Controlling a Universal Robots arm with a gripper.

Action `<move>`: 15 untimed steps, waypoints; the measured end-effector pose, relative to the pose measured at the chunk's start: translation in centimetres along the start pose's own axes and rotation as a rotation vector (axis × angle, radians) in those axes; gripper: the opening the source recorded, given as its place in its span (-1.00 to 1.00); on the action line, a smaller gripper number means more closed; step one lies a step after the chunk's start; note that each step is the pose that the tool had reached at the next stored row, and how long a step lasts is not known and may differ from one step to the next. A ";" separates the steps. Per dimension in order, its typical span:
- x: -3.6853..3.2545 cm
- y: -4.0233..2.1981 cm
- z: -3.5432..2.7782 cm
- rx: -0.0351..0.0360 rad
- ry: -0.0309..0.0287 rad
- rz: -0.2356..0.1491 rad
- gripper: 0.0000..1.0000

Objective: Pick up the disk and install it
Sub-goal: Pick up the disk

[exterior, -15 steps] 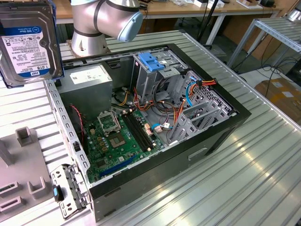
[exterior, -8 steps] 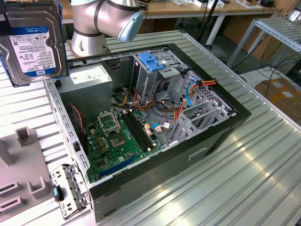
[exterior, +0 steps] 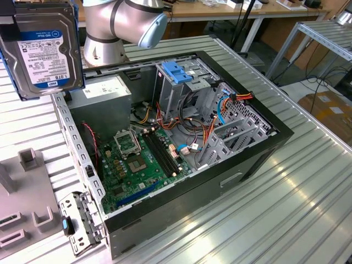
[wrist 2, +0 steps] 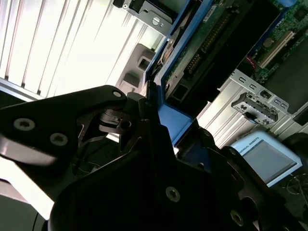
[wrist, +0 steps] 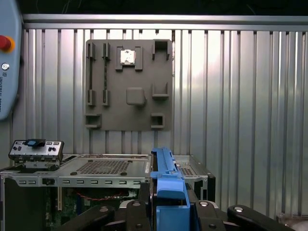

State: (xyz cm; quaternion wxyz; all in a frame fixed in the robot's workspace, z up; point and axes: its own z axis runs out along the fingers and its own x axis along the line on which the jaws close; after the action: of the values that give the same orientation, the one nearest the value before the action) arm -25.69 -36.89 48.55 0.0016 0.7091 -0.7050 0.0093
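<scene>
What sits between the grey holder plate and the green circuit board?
In the exterior view, the computer case's perforated metal side rail stands between the grey plate and the circuit board.

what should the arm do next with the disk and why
Probably carry the disk across toward the drive cage in the open case. The gripper is shut on the disk's blue edge. The disk hangs in the air at the exterior view's left, apart from the cage, so it is held but not yet lined up with it.
</scene>
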 end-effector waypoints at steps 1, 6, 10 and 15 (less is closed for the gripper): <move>0.00 -0.08 0.01 0.0001 -0.0001 0.000 -0.26; 0.01 -0.53 0.01 0.0001 0.0000 0.000 -0.26; 0.01 -0.93 0.02 0.0001 0.0000 0.000 -0.26; 0.04 -1.77 0.03 0.0001 0.0000 0.000 -0.26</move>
State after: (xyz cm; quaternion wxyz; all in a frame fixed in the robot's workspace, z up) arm -23.92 -36.91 48.54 0.0016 0.7092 -0.7050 0.0093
